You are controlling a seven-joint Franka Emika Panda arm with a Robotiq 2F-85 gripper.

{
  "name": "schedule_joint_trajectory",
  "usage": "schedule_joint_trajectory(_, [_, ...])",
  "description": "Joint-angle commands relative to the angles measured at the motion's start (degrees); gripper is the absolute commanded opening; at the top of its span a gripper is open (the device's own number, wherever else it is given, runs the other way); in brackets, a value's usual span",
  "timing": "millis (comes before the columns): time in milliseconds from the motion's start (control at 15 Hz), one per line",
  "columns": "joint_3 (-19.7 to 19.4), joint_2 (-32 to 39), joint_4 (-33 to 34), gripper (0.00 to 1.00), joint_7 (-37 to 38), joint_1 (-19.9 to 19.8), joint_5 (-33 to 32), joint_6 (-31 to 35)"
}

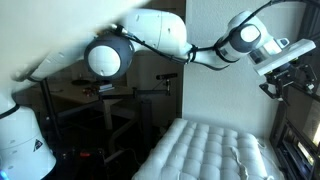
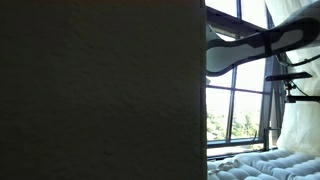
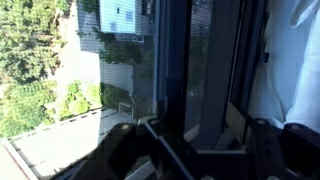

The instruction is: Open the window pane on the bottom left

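In the wrist view my gripper [image 3: 195, 140] is open, with its two dark fingers wide apart at the bottom edge, close against the window. A thin black frame bar of the small window pane [image 3: 163, 143] runs slantwise between the fingers; I cannot tell whether it touches either one. Behind it stand the thick dark uprights of the taller panes [image 3: 175, 60]. In an exterior view the arm reaches right and the gripper [image 1: 287, 73] hangs by the window's edge. In an exterior view the gripper [image 2: 291, 84] is a dark shape against the pale wall and the dark window frame.
A white curtain [image 3: 300, 55] shows in an exterior view [image 2: 297, 125]. A quilted white mattress [image 1: 210, 150] lies below the arm. A big dark panel [image 2: 100, 90] blocks much of one exterior view. Trees and buildings lie outside.
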Motion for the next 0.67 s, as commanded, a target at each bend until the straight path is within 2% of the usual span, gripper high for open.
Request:
schedule_joint_trajectory(0, [-0.3, -0.9, -1.1, 0.36, -0.7, 0.0, -0.6, -0.2])
schedule_joint_trajectory(200, [-1.4, -0.8, -1.7, 0.12, -0.2, 0.8, -2.3, -0.2])
schedule_joint_trajectory(333, [-2.0, -0.8, -2.3, 0.01, 0.8, 1.3, -3.6, 0.0])
schedule_joint_trajectory(600, [-1.7, -1.1, -3.2, 0.01, 0.0, 1.4, -4.5, 0.0])
